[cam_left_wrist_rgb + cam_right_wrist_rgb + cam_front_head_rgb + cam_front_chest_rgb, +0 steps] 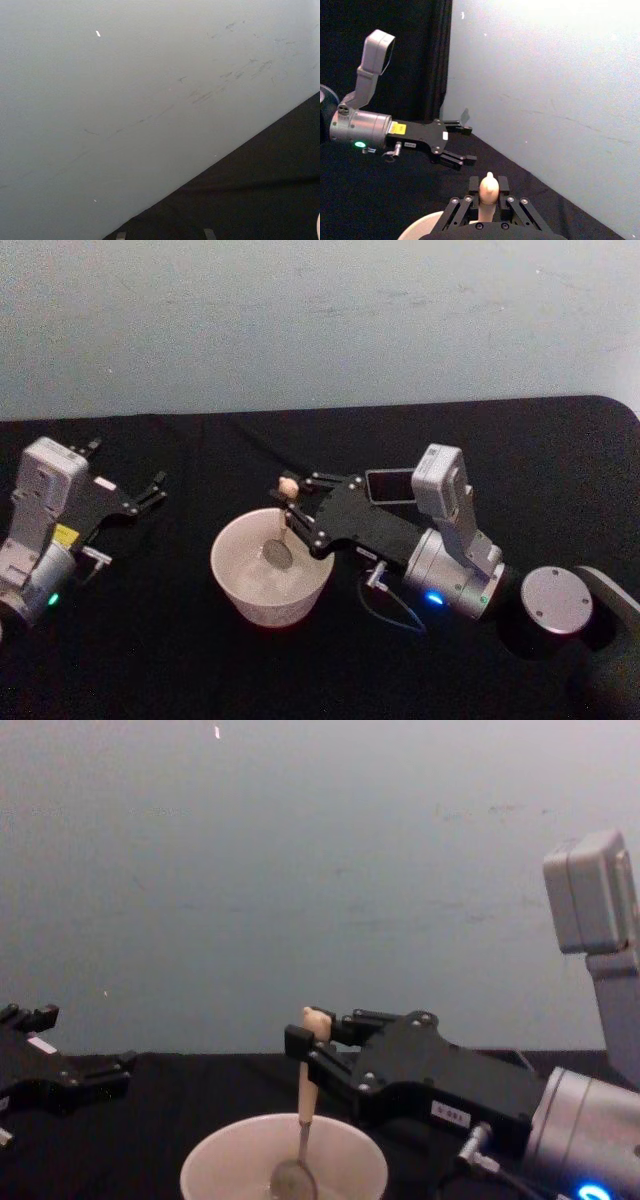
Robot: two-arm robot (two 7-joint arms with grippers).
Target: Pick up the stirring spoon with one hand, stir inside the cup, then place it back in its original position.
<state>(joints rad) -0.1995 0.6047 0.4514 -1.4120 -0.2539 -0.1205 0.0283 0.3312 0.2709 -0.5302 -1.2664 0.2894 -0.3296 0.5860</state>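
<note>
Stirring spoon (307,1092) in cup (268,606), pinched by right gripper (298,498), left gripper (126,467) idle, fingers (150,490) apart

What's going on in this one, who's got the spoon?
The right gripper is shut on the stirring spoon, holding it upright just below the bear head, with its metal bowl down inside the cup. The left gripper sits open off to the left over the black table, touching nothing.
</note>
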